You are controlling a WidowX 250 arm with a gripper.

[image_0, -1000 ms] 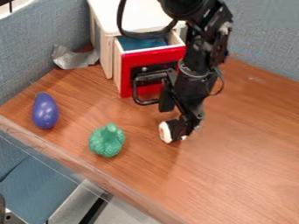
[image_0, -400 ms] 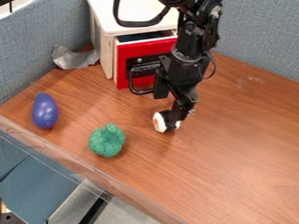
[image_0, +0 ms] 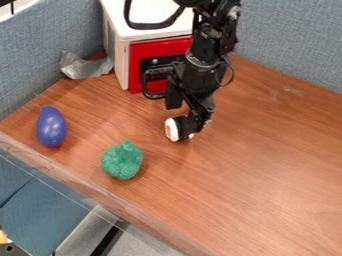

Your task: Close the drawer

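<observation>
No text, label, brand, number or sign can be read.

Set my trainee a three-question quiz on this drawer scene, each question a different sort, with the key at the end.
1. Multiple choice. How does the drawer stand?
a) Pulled far out, its inside in plain view
b) Pushed in, its front at or close to the face of the cabinet
c) Lifted out and lying on its side

2. True or false. The purple eggplant and the green vegetable both lie on the wooden table, apart from each other.

3. Fill in the missing word. The handle on the red drawer front is ____ in colour.

Key: 1 b; 2 true; 3 black.
</observation>
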